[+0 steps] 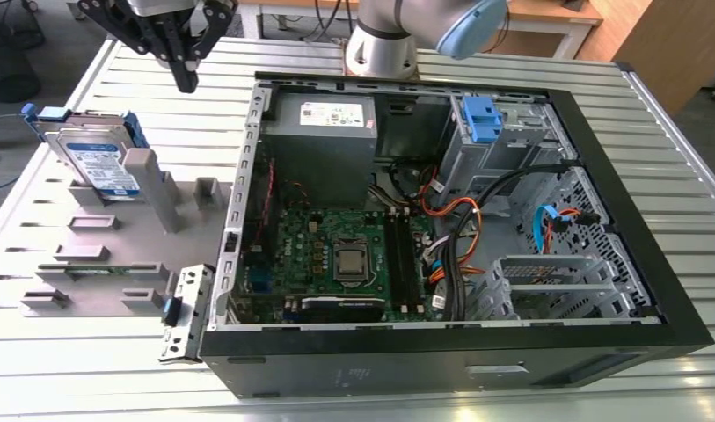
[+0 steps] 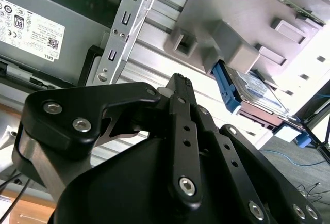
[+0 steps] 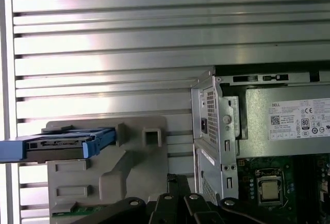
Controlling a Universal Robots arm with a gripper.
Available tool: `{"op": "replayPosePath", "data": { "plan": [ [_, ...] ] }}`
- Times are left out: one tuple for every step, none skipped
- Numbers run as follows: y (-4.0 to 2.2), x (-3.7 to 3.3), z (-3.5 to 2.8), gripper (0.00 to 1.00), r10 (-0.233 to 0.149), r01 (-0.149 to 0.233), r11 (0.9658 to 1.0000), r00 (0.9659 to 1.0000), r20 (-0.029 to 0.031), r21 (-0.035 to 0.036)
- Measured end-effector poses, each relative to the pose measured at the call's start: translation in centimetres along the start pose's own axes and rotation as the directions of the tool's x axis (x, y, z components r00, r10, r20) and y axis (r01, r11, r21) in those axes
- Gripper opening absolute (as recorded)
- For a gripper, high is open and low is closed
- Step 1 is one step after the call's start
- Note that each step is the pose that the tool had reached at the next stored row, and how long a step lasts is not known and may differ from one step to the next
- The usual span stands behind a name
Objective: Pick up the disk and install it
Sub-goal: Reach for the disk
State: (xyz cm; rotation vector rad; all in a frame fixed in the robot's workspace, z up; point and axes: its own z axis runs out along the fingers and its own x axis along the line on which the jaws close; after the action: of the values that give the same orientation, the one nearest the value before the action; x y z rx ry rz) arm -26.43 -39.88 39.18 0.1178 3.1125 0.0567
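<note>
Robot gripper hangs in the air with its black fingers pressed together at the tips, clenched on nothing. The second wrist view shows the fingers meeting with no gap.

Below the gripper and off to one side, well apart from it, the disk stands on edge in a slot of a grey fixture on the slatted metal table. On the gripper's other side, also lower, sits the open computer case, with the grey power-supply box in the part nearest the gripper.

The disk is a flat silver drive with a blue-and-white label, framed by blue plastic rails. A blue handle tab juts from the end farther from the gripper. The first wrist view shows the disk edge-on, its upper part clear of the fixture.

Judging by its looks, the disk is stiff, dense for its size and smooth on its metal faces, so it could slip in a light pinch. It is likely sensitive to knocks. The plastic rails probably flex a little. The exposed upper edge, gripped across the two flat faces, seems the firmest place to hold it.
</note>
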Motion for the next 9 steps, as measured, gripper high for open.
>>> {"op": "replayPosePath", "data": {
  "plan": [
    [0.00,0.06,0.00,0.11,0.000,0.000,1.0000,1.0000,0.0001,0.0000],
    [-0.01,0.11,0.00,0.11,0.000,0.000,1.0000,1.0000,0.0001,0.0000],
    [-0.01,0.14,0.00,0.11,0.000,0.000,1.0000,1.0000,0.0001,0.0001],
    [-0.01,0.15,0.00,0.11,0.000,0.000,1.0000,1.0000,0.0001,0.0001],
    [-0.01,0.16,0.00,0.11,0.000,0.000,1.0000,1.0000,0.0001,0.0001],
    [-0.01,0.16,-0.01,0.11,0.000,0.000,1.0000,1.0000,0.0000,0.0002],
    [-0.01,0.17,0.00,0.11,0.000,0.000,1.0000,1.0000,0.0000,0.0002],
    [-0.01,0.17,0.00,0.11,0.000,0.000,1.0000,1.0000,0.0001,0.0001],
    [-0.01,0.19,-0.01,0.11,0.000,0.000,1.0000,1.0000,0.0000,0.0001]
  ]
}}
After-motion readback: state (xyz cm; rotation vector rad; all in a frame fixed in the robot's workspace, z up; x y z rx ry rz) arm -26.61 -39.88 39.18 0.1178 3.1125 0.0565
